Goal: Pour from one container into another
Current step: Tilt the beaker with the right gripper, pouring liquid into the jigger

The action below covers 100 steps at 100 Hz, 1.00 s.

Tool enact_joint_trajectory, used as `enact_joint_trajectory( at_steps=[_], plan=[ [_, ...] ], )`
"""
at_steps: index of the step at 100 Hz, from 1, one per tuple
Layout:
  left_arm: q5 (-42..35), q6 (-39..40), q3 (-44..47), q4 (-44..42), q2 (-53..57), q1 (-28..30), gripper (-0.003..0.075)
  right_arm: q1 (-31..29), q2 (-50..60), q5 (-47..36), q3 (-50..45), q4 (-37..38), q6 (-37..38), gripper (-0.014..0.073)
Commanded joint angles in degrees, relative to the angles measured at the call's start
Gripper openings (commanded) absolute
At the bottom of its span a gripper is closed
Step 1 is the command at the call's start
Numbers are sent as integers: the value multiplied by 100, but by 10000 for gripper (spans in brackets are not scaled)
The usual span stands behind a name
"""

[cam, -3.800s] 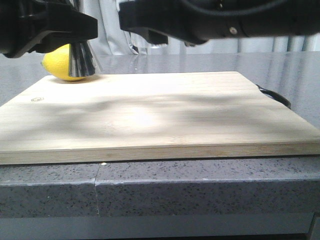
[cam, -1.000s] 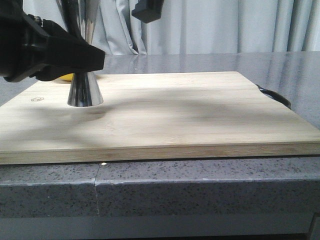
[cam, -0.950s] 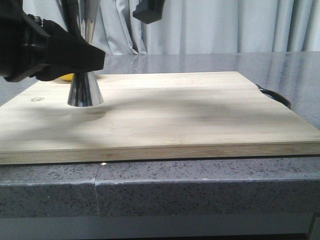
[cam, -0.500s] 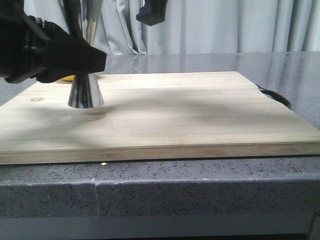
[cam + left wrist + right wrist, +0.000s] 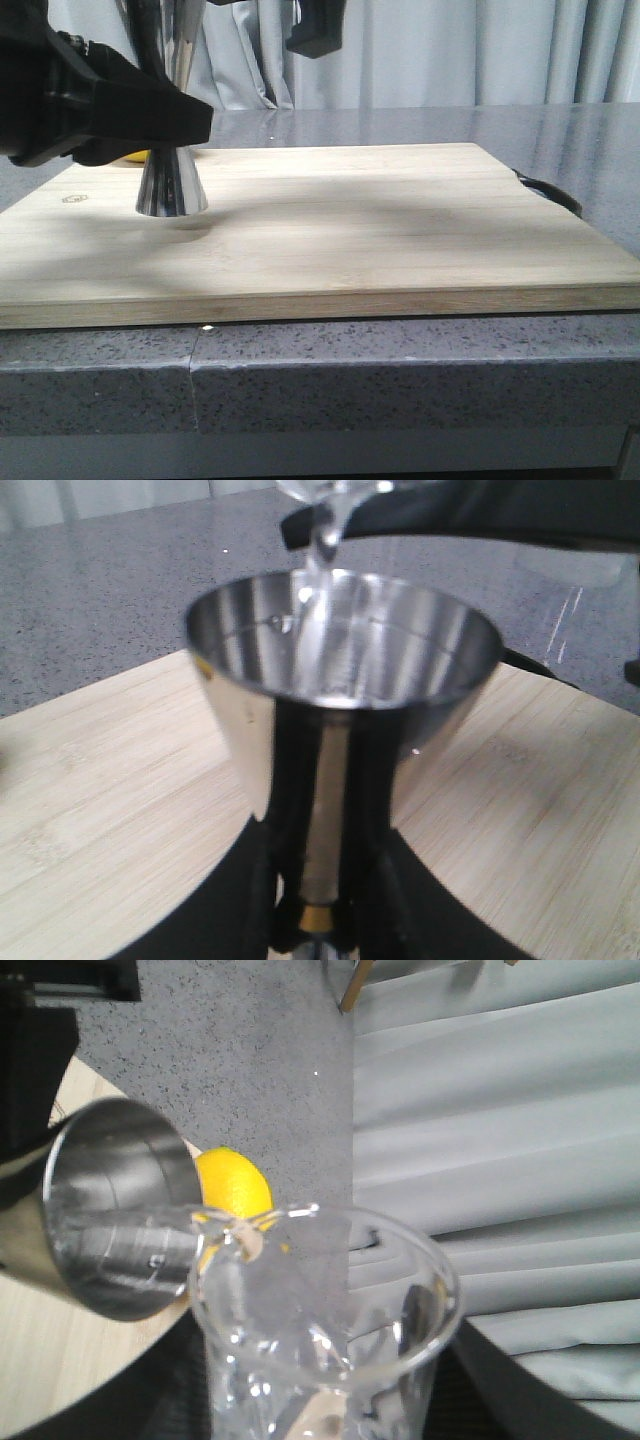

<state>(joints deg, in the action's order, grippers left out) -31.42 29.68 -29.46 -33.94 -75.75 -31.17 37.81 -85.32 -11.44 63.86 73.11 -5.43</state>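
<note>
- Cutting board: carries the jigger, whose waist the left gripper clamps.
- Beaker: tilted in the right gripper's grasp, spout over jigger bowl.
- Step: pouring underway; next, level the beaker before overflow.

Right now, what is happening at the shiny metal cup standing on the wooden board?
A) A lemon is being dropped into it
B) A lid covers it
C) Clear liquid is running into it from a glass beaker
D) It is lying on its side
C: in the left wrist view a clear stream falls from the beaker spout into the upright jigger.
</note>
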Motion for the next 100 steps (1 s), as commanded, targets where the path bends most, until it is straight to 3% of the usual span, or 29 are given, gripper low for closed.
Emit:
enact_joint_trajectory(
  at_steps=[1,100],
  plan=[
    [-487,74,-151,115,177,-44,-19,-28,255,-127,208,29,-42,239],
    [-487,74,-151,115,177,-44,-19,-28,255,-127,208,495,-42,239]
  ],
)
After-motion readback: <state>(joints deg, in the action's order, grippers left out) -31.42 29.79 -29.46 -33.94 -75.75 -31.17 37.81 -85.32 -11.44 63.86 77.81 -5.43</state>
